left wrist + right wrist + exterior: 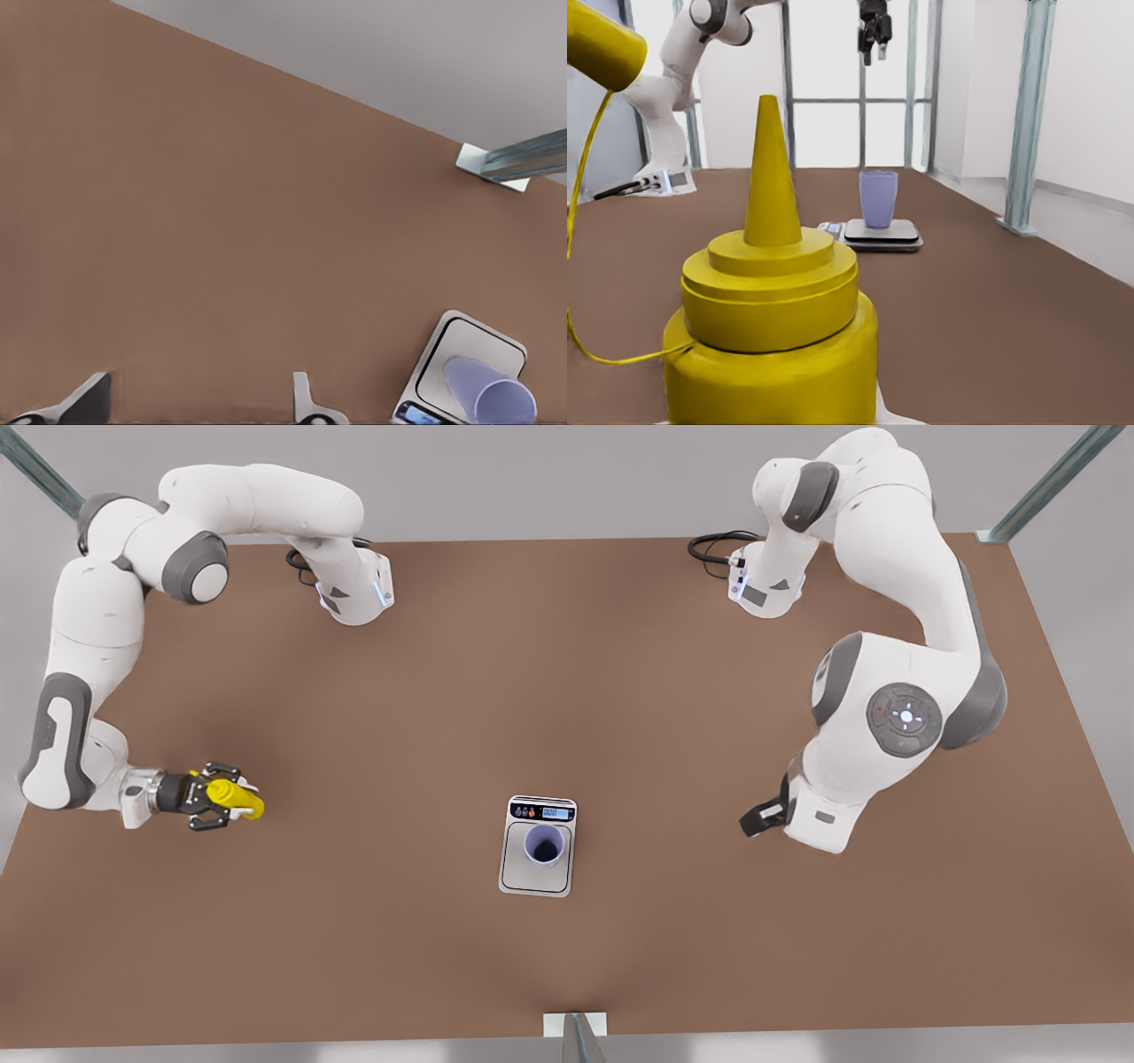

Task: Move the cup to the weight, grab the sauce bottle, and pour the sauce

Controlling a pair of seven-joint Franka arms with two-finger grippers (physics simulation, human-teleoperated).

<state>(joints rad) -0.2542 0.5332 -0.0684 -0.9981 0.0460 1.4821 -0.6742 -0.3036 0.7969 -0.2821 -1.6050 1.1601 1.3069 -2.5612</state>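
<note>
The lavender cup [543, 844] stands upright on the silver-grey weight [532, 881] near the table's middle front; both also show as cup [492, 394] on weight [469, 332], and cup [878, 198] on weight [881, 235]. At the front view's left, my right gripper [226, 795] is shut on the yellow sauce bottle [237, 797]. The sauce bottle [771, 310] looms upright close to the right wrist camera, nozzle up. My left gripper [762, 815] waits at the front view's right, apart from the weight, fingers [93, 394] spread open and holding nothing.
A metal bracket and post [576, 1032] sit at the table's front edge, and frame posts [1050, 483] stand at the back corners. Black cables [713, 549] lie by the arm bases. Bare brown table [372, 850] stretches between the bottle and the weight.
</note>
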